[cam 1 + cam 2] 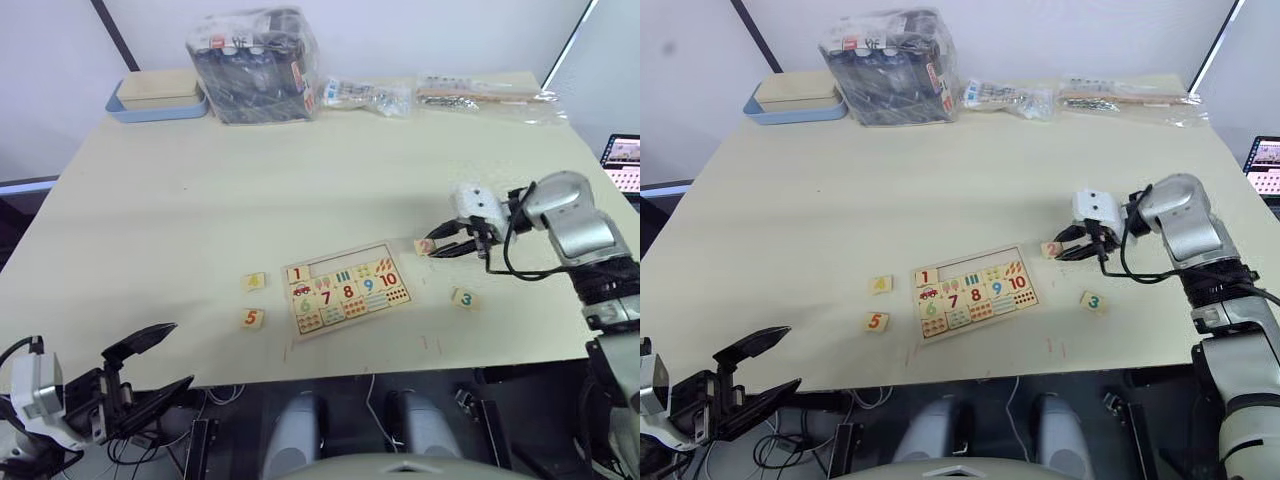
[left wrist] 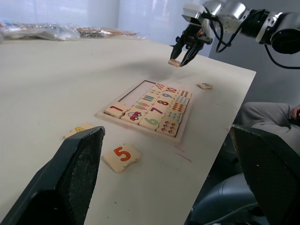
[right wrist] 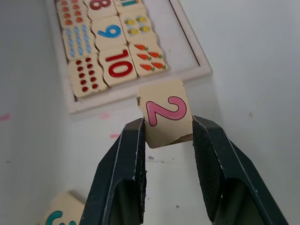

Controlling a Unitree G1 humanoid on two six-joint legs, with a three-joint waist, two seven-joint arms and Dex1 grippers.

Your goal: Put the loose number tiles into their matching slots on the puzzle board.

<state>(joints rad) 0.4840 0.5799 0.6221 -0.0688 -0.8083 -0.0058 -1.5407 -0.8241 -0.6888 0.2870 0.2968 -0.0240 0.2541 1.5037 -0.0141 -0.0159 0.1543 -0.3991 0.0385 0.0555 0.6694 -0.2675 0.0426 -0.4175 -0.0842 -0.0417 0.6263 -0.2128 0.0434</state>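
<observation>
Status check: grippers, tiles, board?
Right gripper shut on pink 2 tile, lifted beside wooden puzzle board. Left gripper open, off table. Tiles 3, 5 loose.

Four loose number tiles [image 1: 252, 319], one puzzle board [image 1: 345, 290], two pincers [image 3: 165, 133].

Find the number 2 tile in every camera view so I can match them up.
Left eye view: the 2 tile is right of the puzzle board, between the right gripper's fingers.
Right eye view: same spot, right of the board.
Left wrist view: near the top, beyond the board, pinched from above.
Right wrist view: centre, between the two fingers.
Shared landmark: the board's 10 tile.
</observation>
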